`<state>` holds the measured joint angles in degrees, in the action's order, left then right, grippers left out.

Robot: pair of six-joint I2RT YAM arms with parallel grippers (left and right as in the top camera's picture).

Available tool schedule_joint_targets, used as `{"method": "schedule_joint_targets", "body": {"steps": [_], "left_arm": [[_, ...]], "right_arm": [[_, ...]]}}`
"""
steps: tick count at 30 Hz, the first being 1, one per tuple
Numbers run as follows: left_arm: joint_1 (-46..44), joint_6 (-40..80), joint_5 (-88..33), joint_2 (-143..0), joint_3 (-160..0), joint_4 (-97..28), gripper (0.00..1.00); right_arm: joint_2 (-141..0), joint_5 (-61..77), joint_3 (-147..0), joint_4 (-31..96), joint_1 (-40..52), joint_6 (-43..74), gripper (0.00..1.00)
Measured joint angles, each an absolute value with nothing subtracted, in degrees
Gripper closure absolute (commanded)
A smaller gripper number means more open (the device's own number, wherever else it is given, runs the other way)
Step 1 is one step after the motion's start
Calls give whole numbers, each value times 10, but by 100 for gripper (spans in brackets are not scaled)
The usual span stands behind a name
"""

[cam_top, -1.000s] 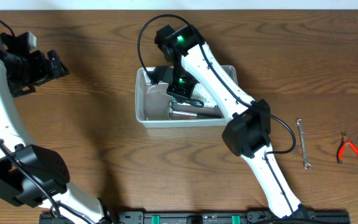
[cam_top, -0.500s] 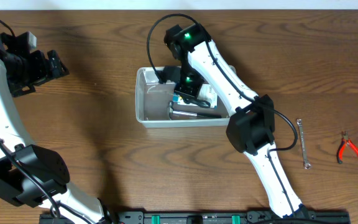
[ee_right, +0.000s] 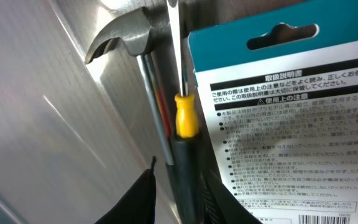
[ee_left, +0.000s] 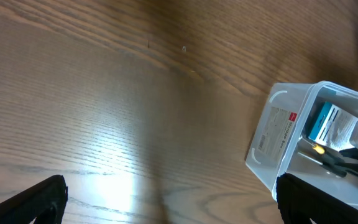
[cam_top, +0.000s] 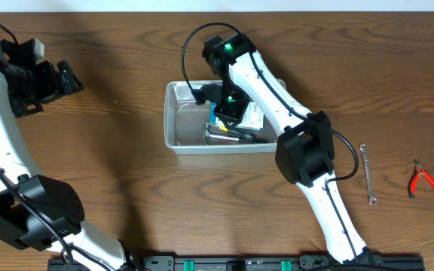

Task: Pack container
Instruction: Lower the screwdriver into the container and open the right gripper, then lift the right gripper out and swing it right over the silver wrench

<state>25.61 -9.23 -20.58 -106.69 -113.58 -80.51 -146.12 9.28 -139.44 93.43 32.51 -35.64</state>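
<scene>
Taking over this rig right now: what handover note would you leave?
Left gripper: jaws open, empty, far left of the container.
Right gripper: down inside the container; jaws' state unclear.
Packed: hammer, screwdriver, blue-and-white packet.
To do: wrench and red pliers lie on the table, right of the container.

Dark wood table with a patch of glare
The table (cam_top: 111,188), brown with a strong grain, fills nearly the whole overhead view. A pale strip (cam_top: 217,4) runs along its edge at 12 o'clock and a black rail (cam_top: 239,263) at 6 o'clock. In the left wrist view a soft glare (ee_left: 114,180) lies on the wood at 7 o'clock.
</scene>
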Motion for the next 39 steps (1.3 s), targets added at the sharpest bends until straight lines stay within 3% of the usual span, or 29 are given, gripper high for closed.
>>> {"method": "schedule_joint_targets", "body": {"steps": [8, 11, 13, 15, 16, 17, 18, 27, 39], "left_arm": [[256, -92, -206, -1067, -1136, -805, 2], [256, -92, -206, -1067, -1136, -805, 2], [256, -92, -206, -1067, -1136, -805, 2], [256, -92, -206, -1067, -1136, -805, 2], [256, -92, -206, -1067, -1136, -805, 2], [256, -92, -206, -1067, -1136, -805, 2], [256, -92, -206, -1067, -1136, -805, 2], [256, -92, -206, -1067, -1136, -805, 2], [256, -92, -206, -1067, -1136, -805, 2]], "right_arm": [[-1461, 93, -1394, 934, 325, -356, 75], [-1461, 93, -1394, 941, 325, -356, 68], [-1461, 92, -1399, 960, 325, -352, 51], [-1461, 87, -1412, 973, 325, -351, 41], [-1460, 81, -1421, 973, 325, -346, 27], [-1457, 73, -1434, 971, 324, -335, 4], [-1450, 65, -1441, 970, 324, -333, 1], [-1273, 18, -1464, 971, 288, -313, 1], [-1085, -9, -1460, 970, 157, -176, 1]]}}
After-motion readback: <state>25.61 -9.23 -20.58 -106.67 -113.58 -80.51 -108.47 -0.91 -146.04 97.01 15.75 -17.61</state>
